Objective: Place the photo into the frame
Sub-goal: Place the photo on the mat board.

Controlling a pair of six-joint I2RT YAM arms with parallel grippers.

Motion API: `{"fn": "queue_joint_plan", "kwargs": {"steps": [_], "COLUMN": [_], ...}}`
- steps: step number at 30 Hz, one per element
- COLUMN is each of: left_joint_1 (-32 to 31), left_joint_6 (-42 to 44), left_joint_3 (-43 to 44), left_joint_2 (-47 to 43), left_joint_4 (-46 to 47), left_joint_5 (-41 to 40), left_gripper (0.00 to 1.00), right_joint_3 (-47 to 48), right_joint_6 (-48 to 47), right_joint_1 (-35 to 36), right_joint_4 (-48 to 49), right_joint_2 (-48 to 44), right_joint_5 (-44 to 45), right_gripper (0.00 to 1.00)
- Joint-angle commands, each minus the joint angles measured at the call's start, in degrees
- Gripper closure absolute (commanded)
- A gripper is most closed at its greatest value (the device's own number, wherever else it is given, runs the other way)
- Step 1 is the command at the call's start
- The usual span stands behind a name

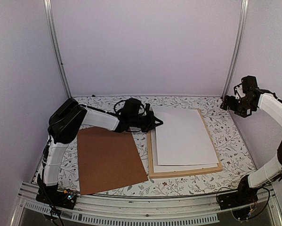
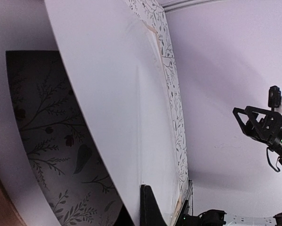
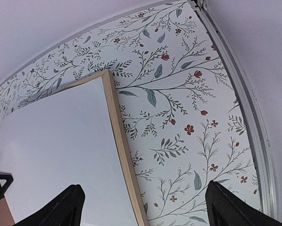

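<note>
We see a brown board (image 1: 110,160) lying flat on the left half of the table, its near edge close to the front. A floral cloth (image 1: 230,141) with leafy sprigs and small red flowers covers the tabletop beneath it. Pale lilac walls (image 1: 145,47) close in the back and sides. The left post (image 1: 56,47) and right post (image 1: 235,47), both metal, stand in the rear corners. A slotted rail (image 1: 145,209) runs along the near edge.
</note>
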Motion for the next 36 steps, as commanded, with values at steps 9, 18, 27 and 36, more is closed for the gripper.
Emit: {"fn": "queue_joint_plan", "kwargs": {"steps": [9,18,27,36], "left_joint_1": [0.51,0.87,1.2,1.21], "left_joint_6": [4.1,4.47,4.12,3.63], "left_joint_3": [1.68,0.83,-0.61,-0.85], "left_joint_2": [1.16,0.77,0.44,0.6], "left_joint_4": [-4.21,-4.47,-3.88,-3.49], "left_joint_5": [1.06,-0.17,-1.06,-1.72], "left_gripper": [1.0,1.0,1.0,1.0], "right_joint_3": [-0.27,-0.95,-1.12,-1.35], "right_joint_6": [0.19,0.19,0.27,0.27], "right_joint_1": [-0.22,-0.22,-0.22,-0.22], "right_joint_4": [1.29,1.51,1.64,1.64], "right_joint_2": [0.32,0.11,0.11,0.11], "right_joint_5": [-0.99,-0.88,-1.05,-1.05], "right_gripper": [0.07,0.07,0.07,0.07]}}
